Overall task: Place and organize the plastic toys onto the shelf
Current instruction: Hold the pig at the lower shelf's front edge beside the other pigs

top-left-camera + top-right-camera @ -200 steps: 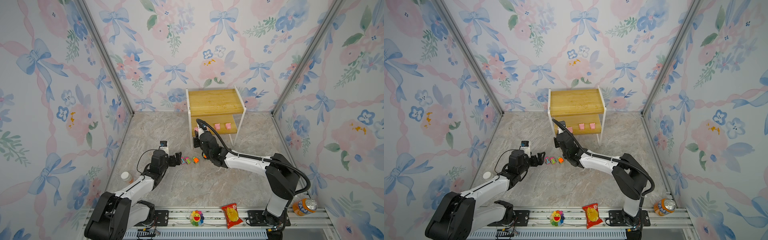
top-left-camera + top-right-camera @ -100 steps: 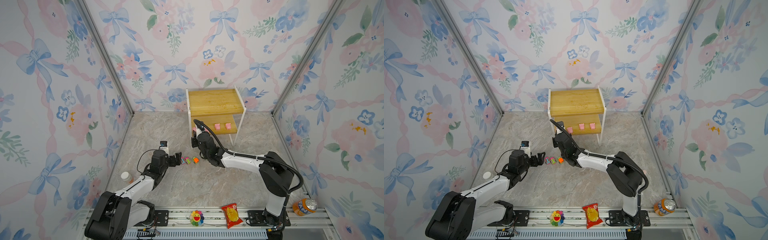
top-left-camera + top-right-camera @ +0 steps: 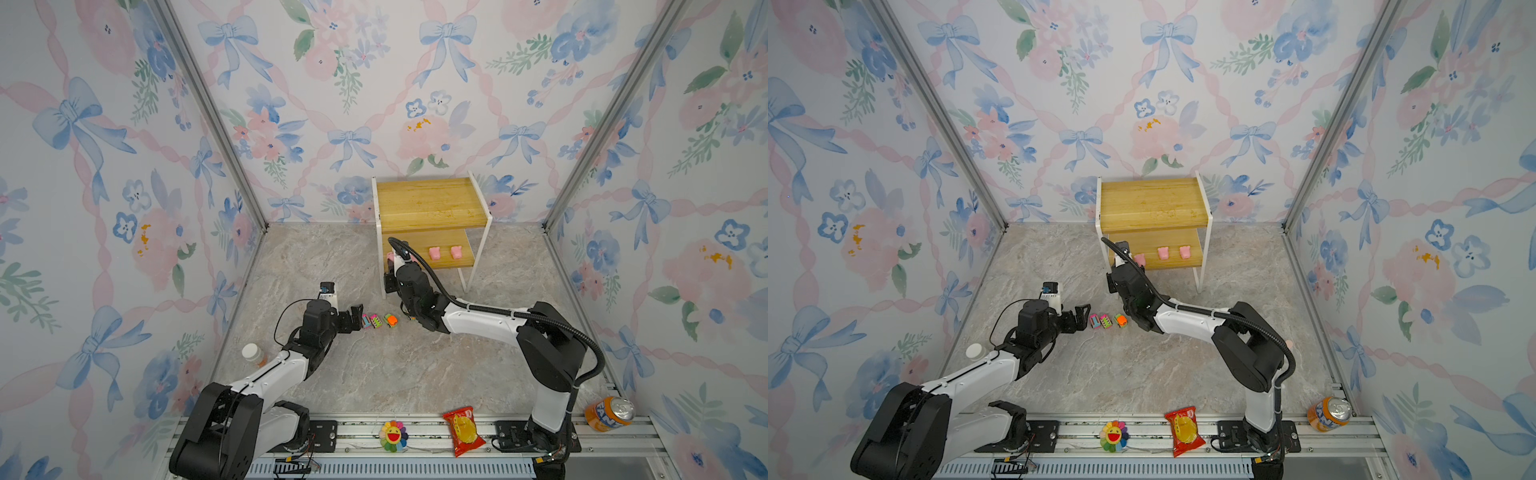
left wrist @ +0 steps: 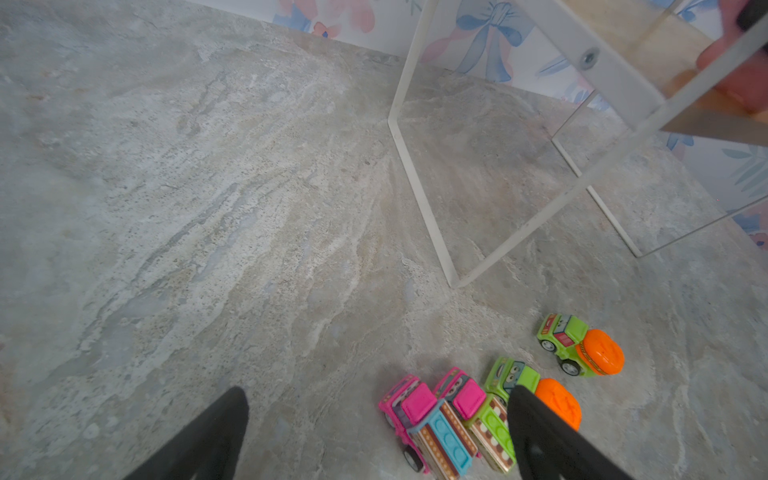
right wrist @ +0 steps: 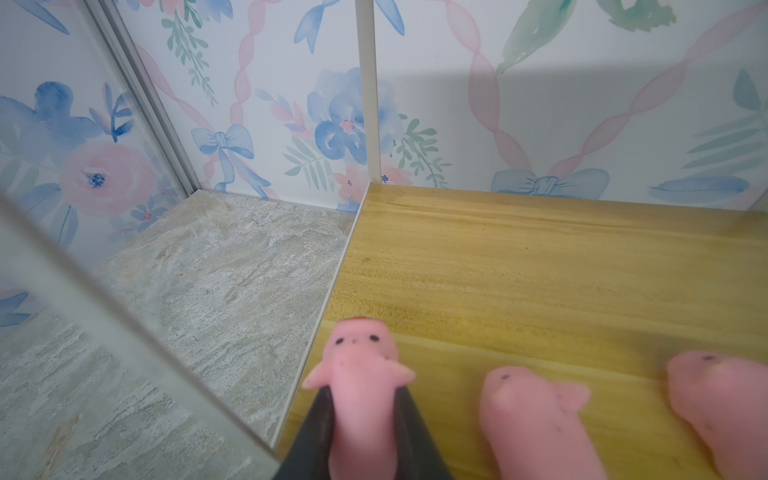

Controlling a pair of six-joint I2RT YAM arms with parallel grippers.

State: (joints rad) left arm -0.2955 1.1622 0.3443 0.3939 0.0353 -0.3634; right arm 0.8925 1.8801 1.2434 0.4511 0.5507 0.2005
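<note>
The shelf [image 3: 430,205] stands by the back wall. The right gripper [image 5: 361,395] reaches in at the left end of its lower board, jaws clamped on a pink pig [image 5: 360,361]. Three more pigs [image 3: 1163,252] sit in a row alongside on that board. The left gripper [image 4: 378,390] hangs low over the floor, jaws wide apart, just beside four toy cars [image 4: 582,351] lined up there.

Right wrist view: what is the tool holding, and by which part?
A pink pig, pinched across its body just behind the ears by the right tool. The left tool holds nothing.
</note>
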